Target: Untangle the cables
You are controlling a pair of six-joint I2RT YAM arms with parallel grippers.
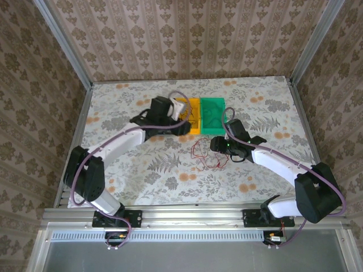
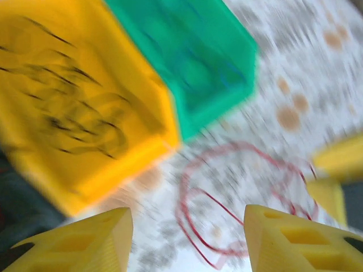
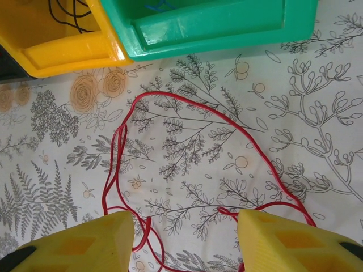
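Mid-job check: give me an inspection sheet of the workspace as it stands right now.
Surface: floral-print table, flat, no spills seen.
Job's things: red cable lies in loose loops on the table, in front of the bins. Black cable lies coiled inside the yellow bin. Green bin beside it holds a faint blue trace, too little showing to identify.
Clutter: nothing seen.
Grippers: left gripper open, nothing between its fingers, near the yellow bin. Right gripper open above the red loops, not gripping.
Cables: purple arm cables run along both arms, clear of the loose wires.
Surroundings: patterned walls, metal frame.
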